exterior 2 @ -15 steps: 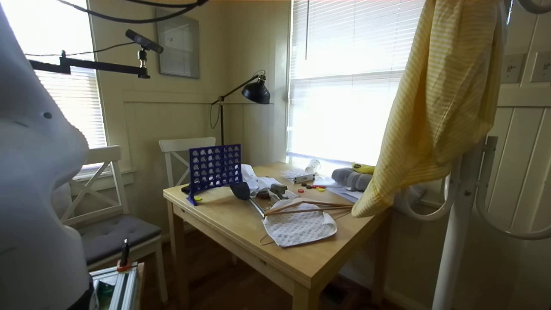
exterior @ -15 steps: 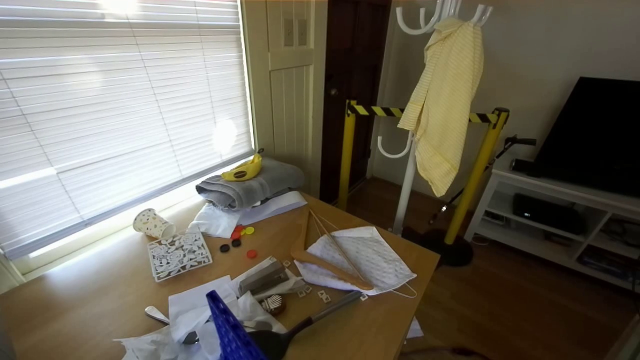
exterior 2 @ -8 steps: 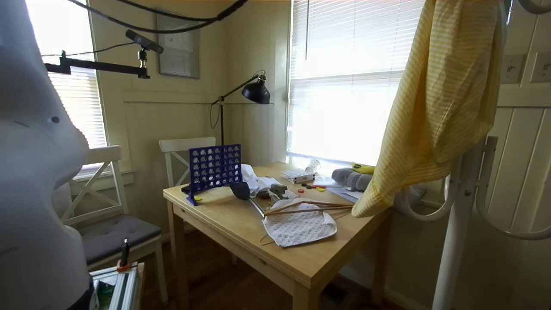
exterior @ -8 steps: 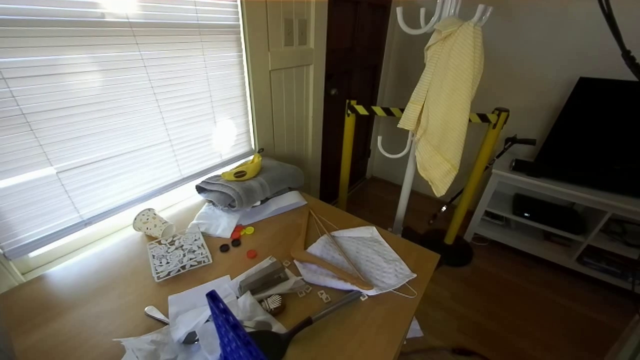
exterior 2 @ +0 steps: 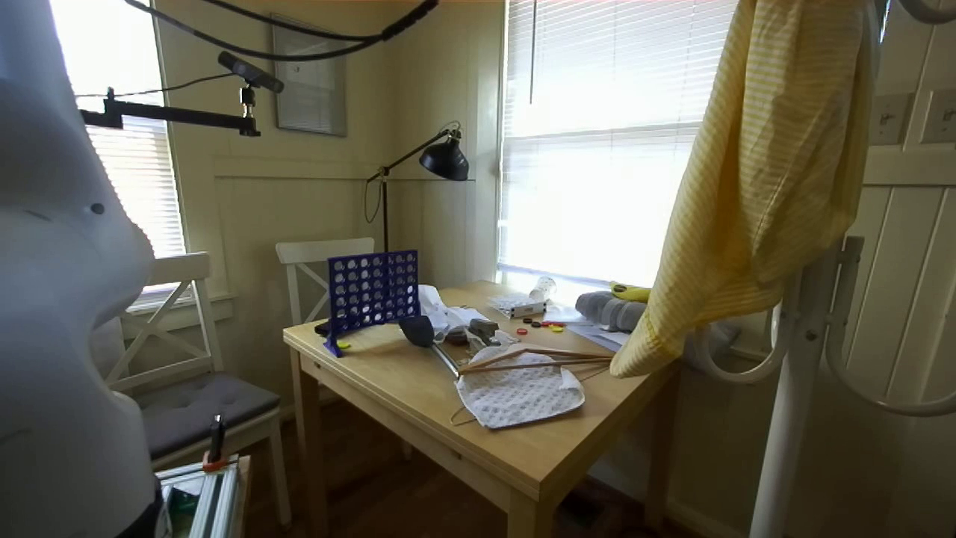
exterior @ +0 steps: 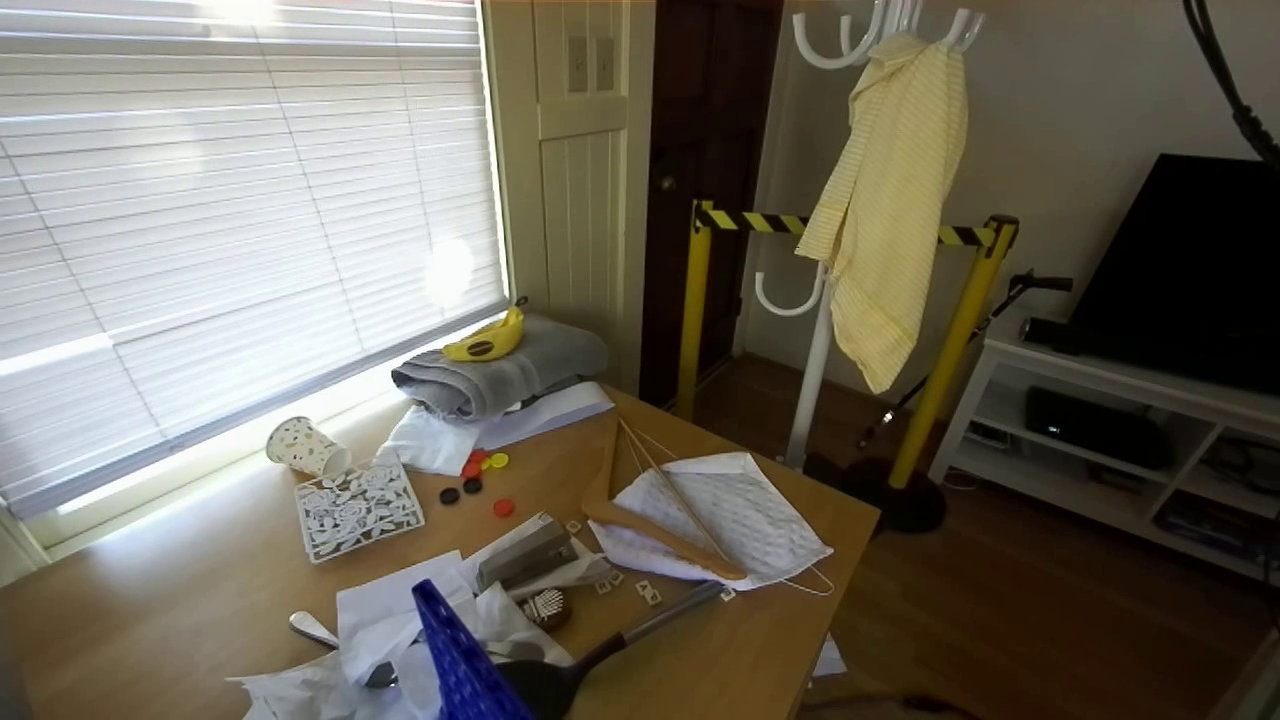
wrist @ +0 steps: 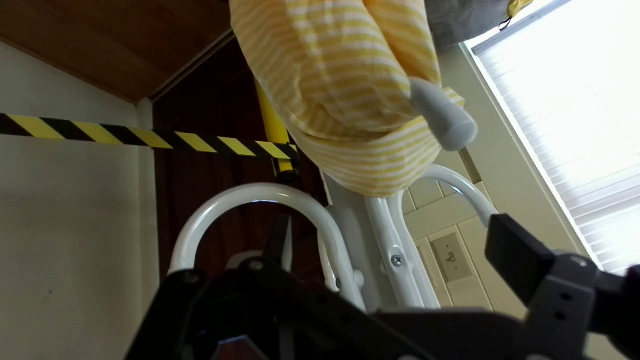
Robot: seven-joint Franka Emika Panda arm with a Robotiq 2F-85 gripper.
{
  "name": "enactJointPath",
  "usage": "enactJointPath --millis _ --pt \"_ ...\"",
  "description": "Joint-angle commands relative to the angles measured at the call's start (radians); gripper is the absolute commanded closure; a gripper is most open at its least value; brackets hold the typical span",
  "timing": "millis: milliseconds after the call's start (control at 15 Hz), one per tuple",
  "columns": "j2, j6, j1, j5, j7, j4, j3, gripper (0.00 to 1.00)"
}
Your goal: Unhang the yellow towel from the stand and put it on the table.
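The yellow towel [exterior: 900, 190] hangs from a hook [wrist: 445, 117] near the top of the white stand [exterior: 809, 380], beyond the far right edge of the table [exterior: 200, 590]. In the wrist view, my tool [wrist: 390, 235] has its fingers spread well apart, and I find nothing held between them.

I judge that the step in hand is to come to the cloth and take it close to the hook. To do this well, I should bring the folds between the fingers before I close, and pinch a thick part just beside the hook, so that the hook itself stays out of the grip. After this, it seems best to raise the towel over the hook's end first, and only then carry it toward the table; if I pull sideways too soon, the stand may tip.

In the wrist view, a curved hook [wrist: 262, 193] at the left and another arch [wrist: 467, 188] at the right can obstruct me; how near they are, I cannot tell. In an exterior view, striped tape [exterior: 757, 222] runs behind the towel to a yellow post [exterior: 952, 355]. On the table, a wooden hanger [exterior: 665, 540] lies partly over a white patterned cloth [exterior: 760, 520], and a blue game frame [exterior 2: 386, 295] stands upright; the towel's low end could drag these along.
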Motion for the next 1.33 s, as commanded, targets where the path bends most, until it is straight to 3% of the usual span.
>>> enactJointPath --millis 0,333,933,1000,1267 --pt "0.044 0.058 0.003 0.023 -0.006 0.016 0.002 0.00" --pt "0.114 0.105 0.008 0.043 -0.017 0.037 0.013 0.00" --pt "0.129 0.005 0.020 -0.034 0.004 0.065 0.018 0.00" --pt "0.129 -0.008 0.020 -0.040 0.008 0.069 0.017 0.05" --pt "0.134 -0.061 0.017 -0.054 0.011 0.086 0.012 0.01"
